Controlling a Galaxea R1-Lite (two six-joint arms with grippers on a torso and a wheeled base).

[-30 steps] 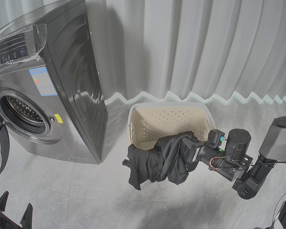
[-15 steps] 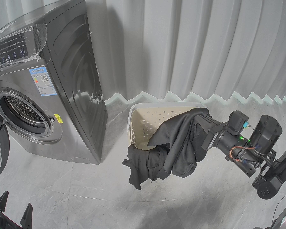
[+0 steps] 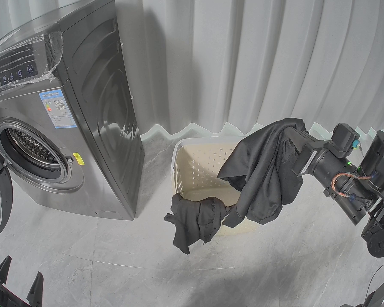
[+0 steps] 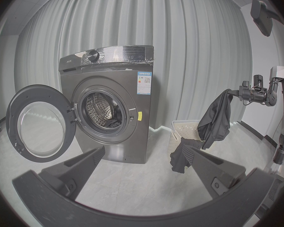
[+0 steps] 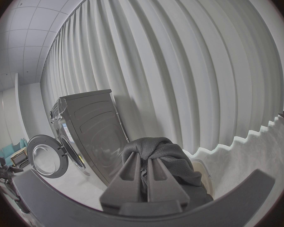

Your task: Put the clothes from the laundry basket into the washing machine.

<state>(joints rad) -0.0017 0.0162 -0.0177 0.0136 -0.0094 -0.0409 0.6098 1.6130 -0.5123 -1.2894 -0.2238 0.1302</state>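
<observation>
1. Right gripper [image 5: 144, 157] pinches the dark garment [image 3: 264, 171] above the laundry basket [image 3: 178, 167] — its tail, draped over the rim, may snag and tip it.
2. Grip may slip short of the washing machine [image 3: 94, 107].

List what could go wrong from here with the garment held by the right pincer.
The dark garment in the right pincer meets the second garment draped over the laundry basket rim; pulling may drag that out or tip the basket.
It hangs long and could snag on the washing machine door.
</observation>
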